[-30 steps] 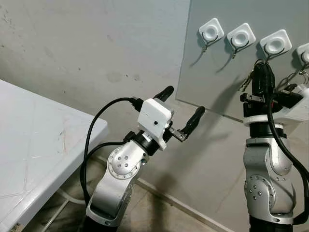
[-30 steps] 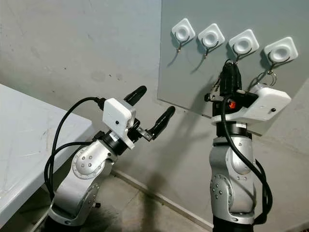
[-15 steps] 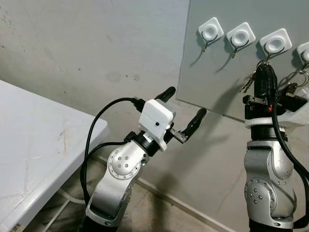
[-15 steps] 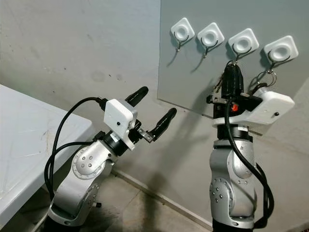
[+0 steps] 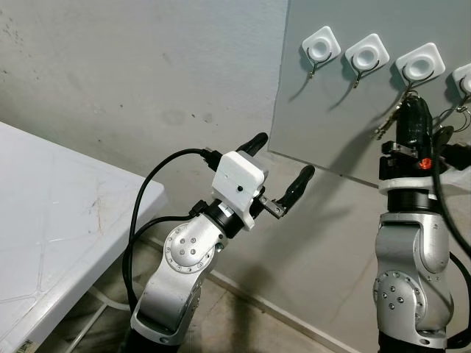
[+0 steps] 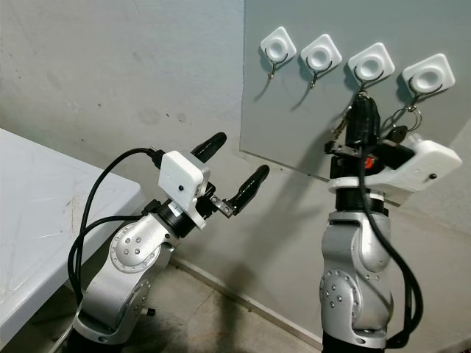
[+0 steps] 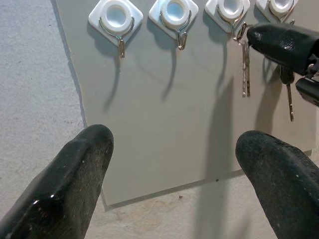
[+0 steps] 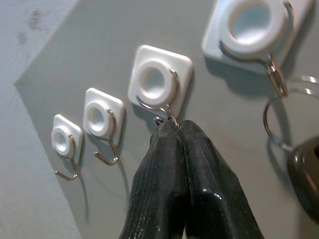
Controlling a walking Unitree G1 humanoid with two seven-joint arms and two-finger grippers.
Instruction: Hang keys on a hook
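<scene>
Four white hooks sit in a row on a grey panel (image 5: pixel 324 118) on the wall. My right gripper (image 8: pixel 173 125) is raised with its tips right under the third hook (image 5: pixel 420 65), fingers pressed together on a set of keys (image 7: pixel 245 69) that dangles beside them. Whether the ring is over the hook wire, I cannot tell. My left gripper (image 5: pixel 281 158) hovers open in mid-air, lower and to the left of the panel, holding nothing.
The fourth hook (image 6: pixel 428 73) carries another ring with a dark key (image 7: pixel 288 94). The two leftmost hooks (image 5: pixel 321 45) (image 5: pixel 367 53) are bare. A white table (image 5: pixel 59 220) stands at the left, and the concrete wall lies close ahead.
My right gripper has moved slightly to the right with the keys, keeping its tips near the third hook. The left arm has hardly moved.
</scene>
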